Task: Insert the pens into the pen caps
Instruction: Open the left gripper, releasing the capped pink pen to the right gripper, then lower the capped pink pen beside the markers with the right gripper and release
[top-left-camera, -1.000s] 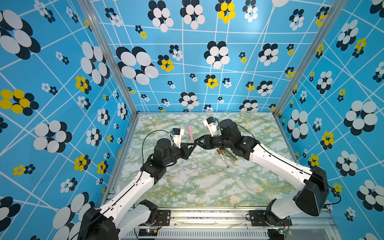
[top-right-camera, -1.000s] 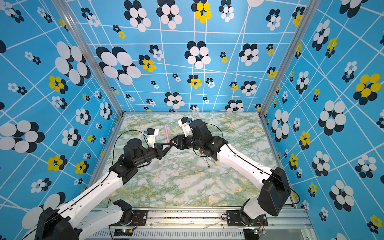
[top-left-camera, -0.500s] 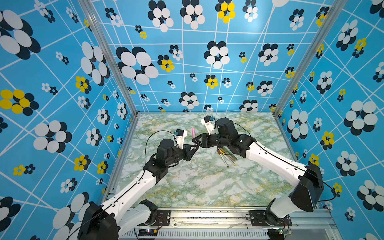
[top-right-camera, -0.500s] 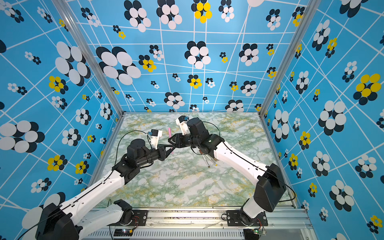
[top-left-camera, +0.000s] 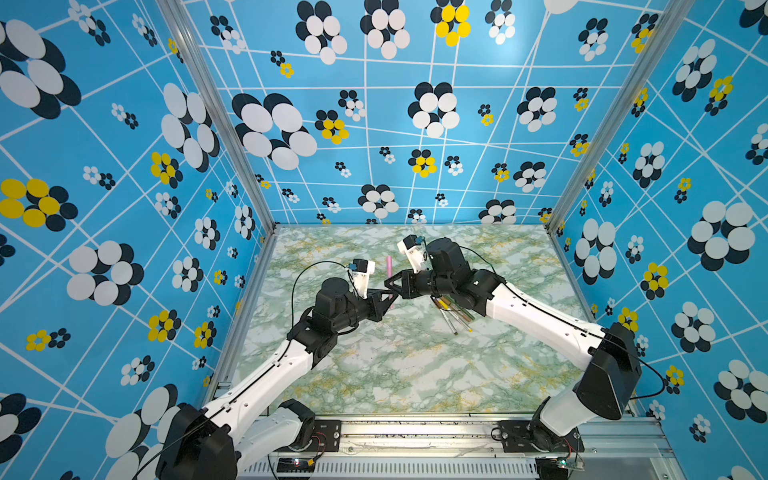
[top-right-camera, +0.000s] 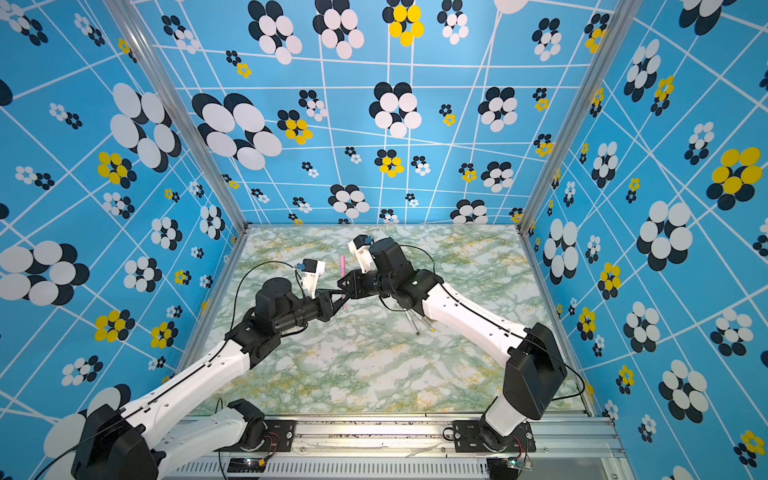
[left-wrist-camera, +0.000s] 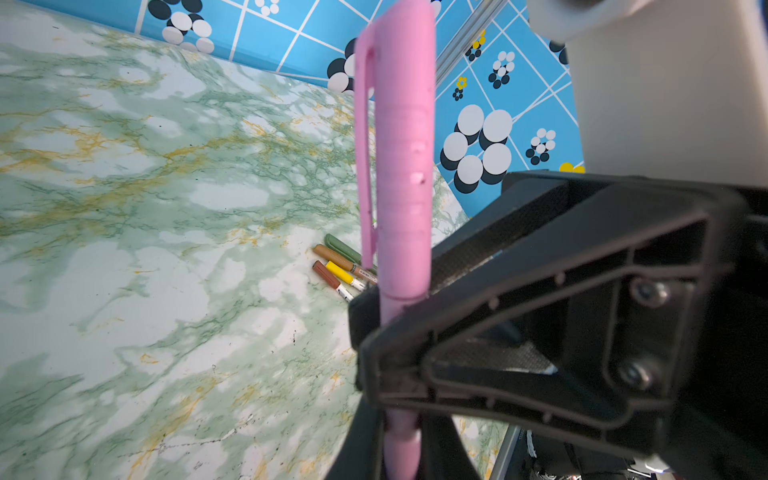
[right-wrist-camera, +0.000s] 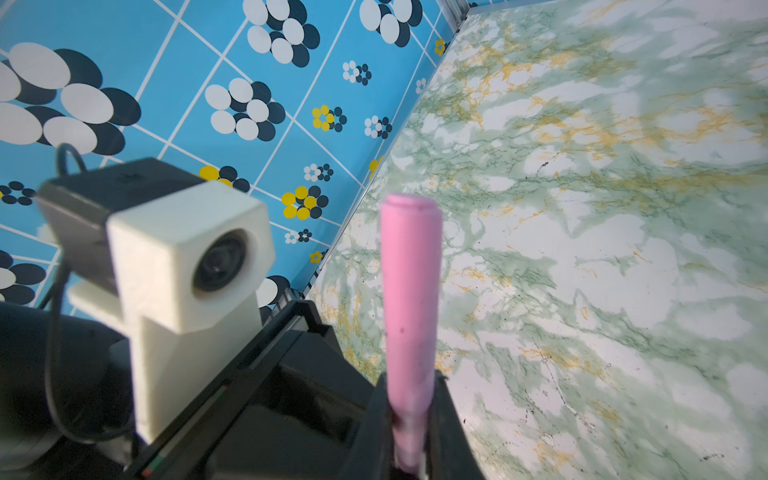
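The handover of the pink pen (left-wrist-camera: 400, 428) looks all but done. It stands upright in mid-air above the middle of the worktop (top-left-camera: 395, 374) with the pink cap (left-wrist-camera: 397, 145) already over its upper end and the clip running down one side. The left hand (top-left-camera: 390, 297) is clamped on the lower barrel. The right hand (right-wrist-camera: 411, 432) has its jaws closed tight on the same pen just under the cap's rim, so both hands hold one pen. The other pens (left-wrist-camera: 340, 270) lie in a loose bundle on the worktop under the right arm, and the ones that show wear coloured caps. The next move probably calls for one hand to let go cleanly without tilting the pen — then the pink pen can be laid beside the bundle.
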